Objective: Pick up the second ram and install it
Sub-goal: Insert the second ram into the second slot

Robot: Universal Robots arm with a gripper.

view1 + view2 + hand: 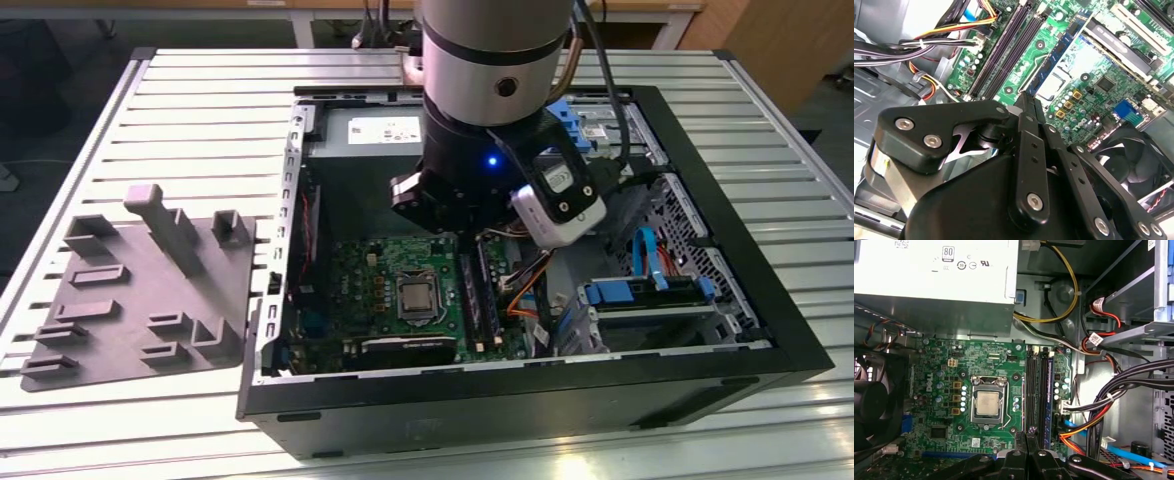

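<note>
From my console, the black multi-link gripper [451, 232] hangs inside the open black sheet-metal computer case [534, 400]. Its fingertips are drawn together in both wrist views, with a ram stick held between them. Directly below it is the glossy green motherboard [944, 370].

In the first wrist view, the long black plastic memory sockets [1032, 390] run straight away from the fingertips. Above them, held in the fingertips, is the long, narrow dark ram stick with a bluish top edge [1049, 390]. It is not seated yet, and I cannot tell whether it is the second one.

The grey moulded plastic tray [134, 290] with its upright posts lies well apart from the gripper, outside the case, and I see no stick on it.

I judge the step in hand to be the seating. To do it well, I would keep the closed fingertips square on the stick's thin top edge and push straight down its plane, not across it. A rigid board like this (with brittle plastic latches at the socket ends) does not forgive a tilted press.

The soft bundle of black, orange and yellow cables [1114, 400] sags close beside the sockets. It needs to stay clear of the fingers.
</note>
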